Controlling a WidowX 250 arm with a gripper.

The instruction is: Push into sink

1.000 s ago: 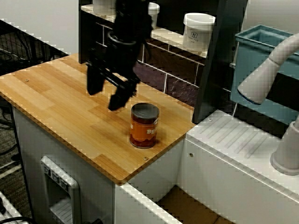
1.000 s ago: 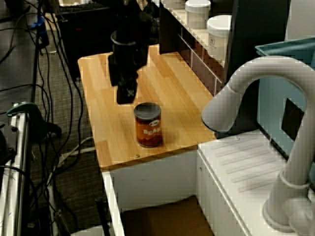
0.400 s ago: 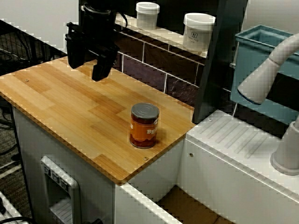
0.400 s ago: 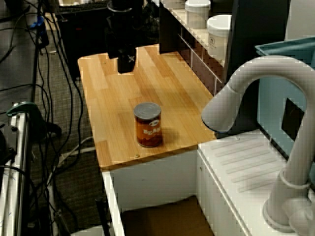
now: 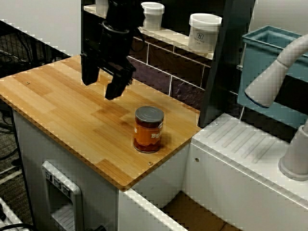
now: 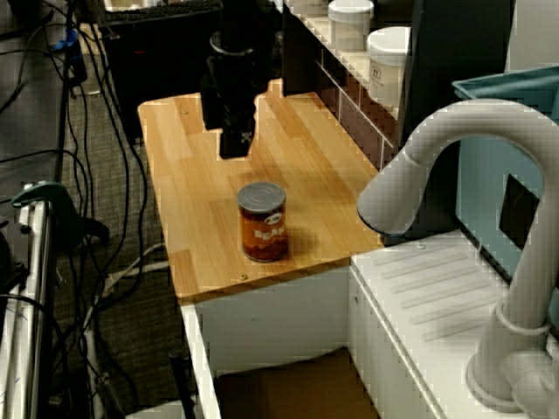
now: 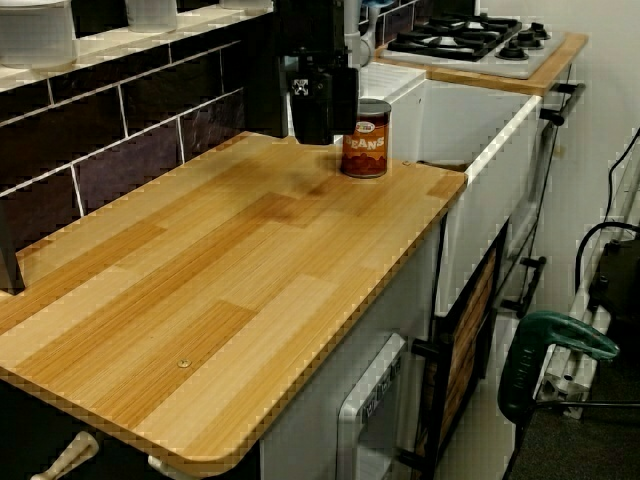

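Observation:
An orange bean can (image 5: pixel 148 130) with a grey lid stands upright near the right end of the wooden counter (image 5: pixel 57 106), close to the edge over the sink (image 5: pixel 192 214). The sink is a deep white-walled basin with a tan floor. The can also shows in the side view (image 6: pixel 263 223) and the end view (image 7: pixel 366 140). My black gripper (image 5: pixel 101 85) hangs open and empty above the counter, to the left of and behind the can, not touching it. It shows too in the side view (image 6: pixel 229 135) and the end view (image 7: pixel 320 105). The sink's rim (image 7: pixel 497 145) lies just past the can.
A white ridged drainboard (image 5: pixel 250 144) lies right of the counter, with a grey faucet (image 5: pixel 276 77) over it and a teal tub (image 5: pixel 269 53) behind. White jars (image 5: pixel 204 31) stand on a dark tiled shelf. A stove (image 7: pixel 470 40) lies beyond the sink.
My gripper pulled away from the can to the counter's back left, then came part of the way back toward it. The can has not moved.

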